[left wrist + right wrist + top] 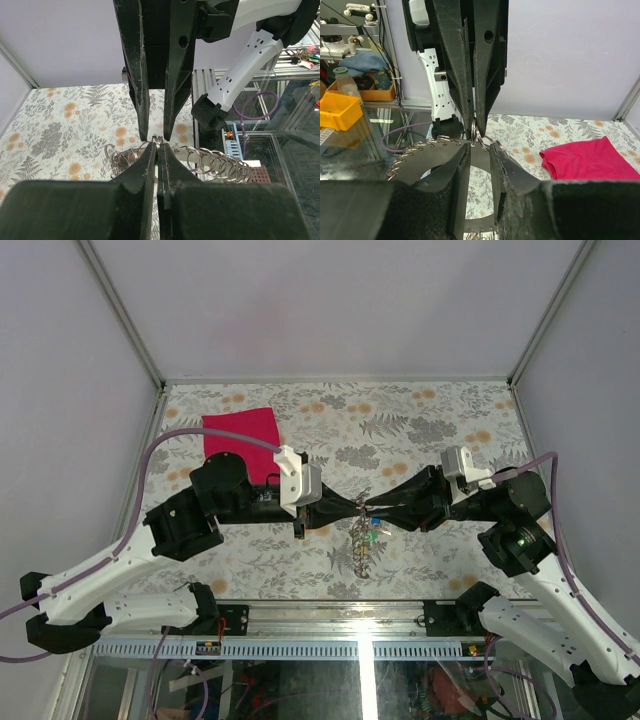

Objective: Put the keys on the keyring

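Observation:
The keyring [360, 550] hangs in mid-air between both arms. It is a wide grey metal band [427, 160] with many small wire loops [215, 162] along its edge. My left gripper [158, 146] is shut on one small loop at the band's top edge. My right gripper [480, 150] faces it tip to tip [370, 504], its jaws a little apart around that same spot. A loop rests against one of its fingers [502, 155], but nothing is pinched. Keys [375, 528] with green and blue heads dangle from the ring below the grippers.
A magenta cloth [240, 435] lies flat at the back left of the floral table [450, 430]. It also shows to the right in the right wrist view [585, 160]. A metal rail [330, 615] runs along the near edge. Grey walls enclose the table.

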Controlling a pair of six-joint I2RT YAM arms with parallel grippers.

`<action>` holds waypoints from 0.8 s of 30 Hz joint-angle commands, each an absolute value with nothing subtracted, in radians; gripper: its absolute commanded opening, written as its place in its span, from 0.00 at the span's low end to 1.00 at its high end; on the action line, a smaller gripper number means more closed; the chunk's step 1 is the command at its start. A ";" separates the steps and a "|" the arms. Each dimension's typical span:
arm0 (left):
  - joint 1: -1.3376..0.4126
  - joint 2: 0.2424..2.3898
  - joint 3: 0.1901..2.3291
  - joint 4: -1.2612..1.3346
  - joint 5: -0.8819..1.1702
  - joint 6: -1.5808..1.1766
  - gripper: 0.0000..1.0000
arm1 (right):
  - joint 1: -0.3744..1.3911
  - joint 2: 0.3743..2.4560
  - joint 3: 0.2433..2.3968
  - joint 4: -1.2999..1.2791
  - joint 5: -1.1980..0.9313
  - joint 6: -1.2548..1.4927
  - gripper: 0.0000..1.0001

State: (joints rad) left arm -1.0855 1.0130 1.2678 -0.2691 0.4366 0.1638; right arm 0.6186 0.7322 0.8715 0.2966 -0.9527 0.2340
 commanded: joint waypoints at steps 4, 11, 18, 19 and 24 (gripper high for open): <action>-1.081 1.017 1.321 -0.214 0.476 0.158 0.00 | 0.615 0.742 0.879 0.339 -0.945 0.222 0.28; -1.081 1.017 1.322 -0.221 0.477 0.160 0.00 | 0.615 0.734 0.876 0.332 -0.927 0.204 0.30; -1.081 1.023 1.326 -0.221 0.485 0.159 0.00 | 0.615 0.737 0.877 0.324 -0.936 0.201 0.30; -1.081 1.024 1.327 -0.221 0.487 0.158 0.00 | 0.616 0.739 0.878 0.328 -0.939 0.204 0.29; -1.081 1.026 1.330 -0.218 0.494 0.157 0.00 | 0.616 0.746 0.878 0.335 -0.956 0.211 0.24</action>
